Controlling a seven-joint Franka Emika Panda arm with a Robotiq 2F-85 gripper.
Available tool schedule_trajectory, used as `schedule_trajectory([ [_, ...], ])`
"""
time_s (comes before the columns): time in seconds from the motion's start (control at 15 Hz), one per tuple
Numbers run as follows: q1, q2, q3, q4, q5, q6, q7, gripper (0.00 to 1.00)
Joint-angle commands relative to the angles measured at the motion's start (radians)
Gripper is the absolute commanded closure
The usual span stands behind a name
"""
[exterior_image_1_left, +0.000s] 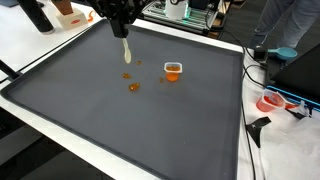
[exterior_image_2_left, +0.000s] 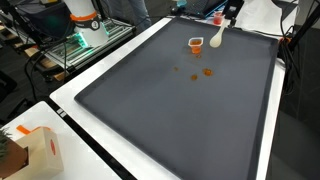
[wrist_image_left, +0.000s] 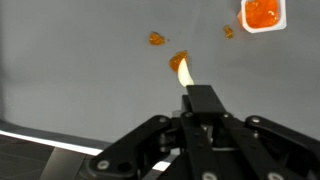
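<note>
A dark grey mat (exterior_image_1_left: 90, 110) covers nearly the whole white bench (exterior_image_1_left: 215, 160), with cluttered lab gear behind it in both exterior views. The tool (exterior_image_1_left: 122, 28) hangs over the far part of the mat, its fingers closed tight on the handle of a pale plastic spoon (exterior_image_1_left: 126, 50). The spoon points down toward the mat, bowl end lowest. In the wrist view the tool (wrist_image_left: 205, 103) comes in from the bottom edge, and the spoon (wrist_image_left: 184, 70) sticks out from between its black fingers. The spoon's tip hangs above the mat and only lines up in the wrist view with one of the orange pieces (wrist_image_left: 156, 38) scattered on the mat; it does not touch that piece. More of these pieces lie just beside it, between the spoon and the nearer side of the mat in an exterior view (exterior_image_1_left: 134, 87). A small white cup (exterior_image_1_left: 173, 70) with orange filling stands upright on the mat near the spoon, apart from the loose pieces; it also shows at the top right corner of the wrist view (wrist_image_left: 263, 14). A cardboard box (exterior_image_2_left: 30, 155) sits off the mat at a corner of the bench.
</note>
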Motion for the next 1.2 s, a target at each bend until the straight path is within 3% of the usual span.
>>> schedule_trajectory([
  [0.0,-0.097,0.011,0.038,-0.004,0.160,0.037,-0.150,0.97],
  [0.6,-0.269,0.059,0.084,-0.044,0.531,-0.008,-0.444,0.97],
  [1.13,-0.326,0.122,0.088,-0.054,0.655,-0.084,-0.514,0.97],
])
